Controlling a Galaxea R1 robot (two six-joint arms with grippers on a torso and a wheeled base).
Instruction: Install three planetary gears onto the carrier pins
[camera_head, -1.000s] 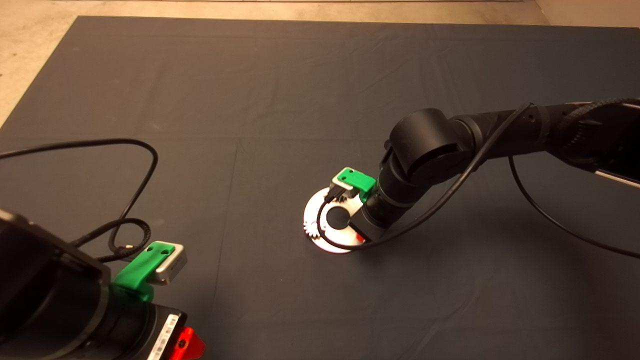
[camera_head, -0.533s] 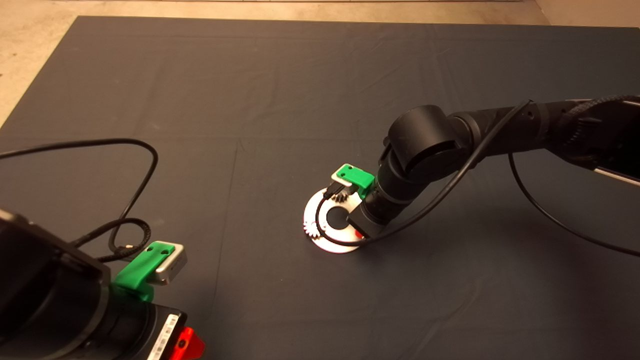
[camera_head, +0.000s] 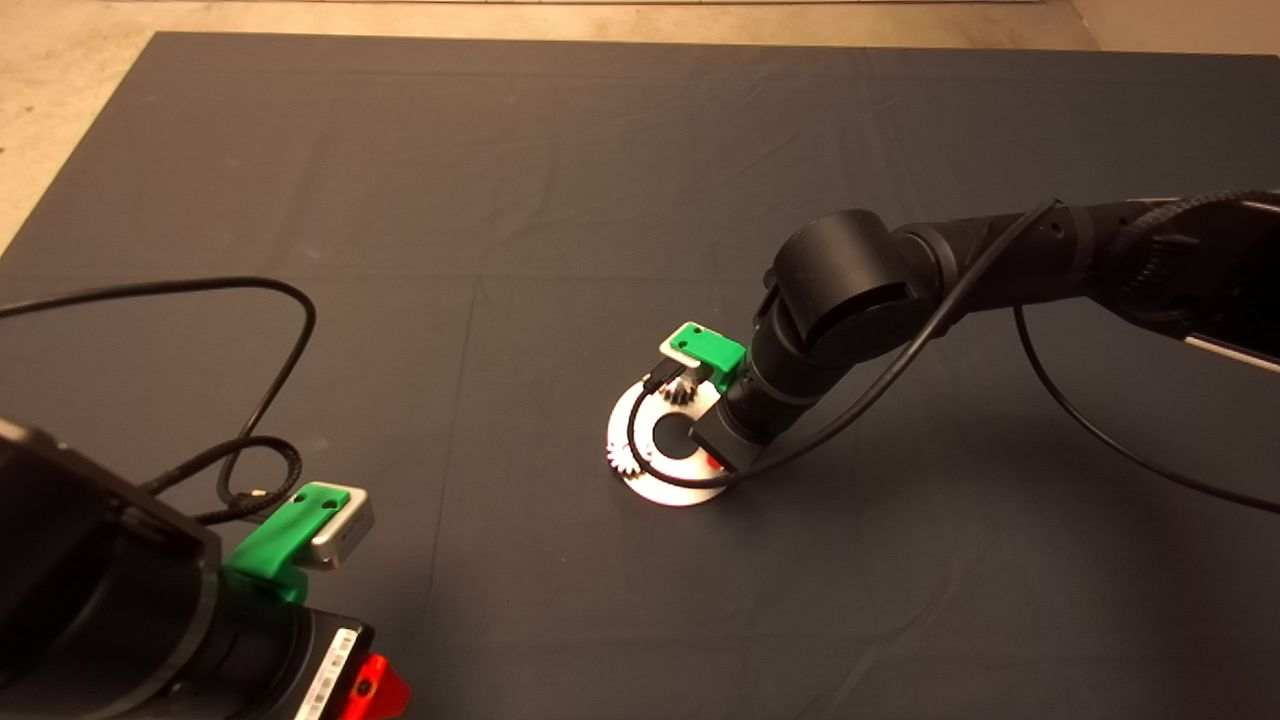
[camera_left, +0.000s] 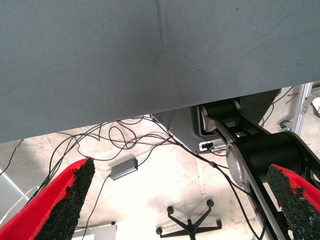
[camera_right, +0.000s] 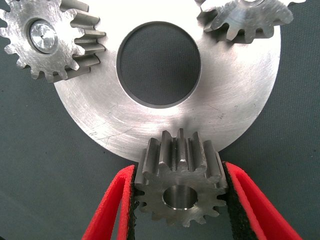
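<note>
the disc (camera_head: 668, 485) lay at the frame's centre, two planetary gears (camera_right: 49, 40) seated on carrier pins. the right gripper (camera_right: 179, 200) pinched the third gear (camera_right: 179, 187) at its rim, unseated. left gripper (camera_left: 180, 200) waited lower left, fingers apart, empty.

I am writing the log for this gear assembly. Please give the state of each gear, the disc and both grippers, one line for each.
Gear in the right gripper: clamped between the two red fingers at the disc's edge, centre hole empty.
Second gear: seated on a pin, pin end visible in its hole.
Third gear: lying on the disc, partly out of view.
Disc: flat on the mat.
Right gripper: shut on the gear.
Left gripper: open, parked off the mat's edge.
</note>
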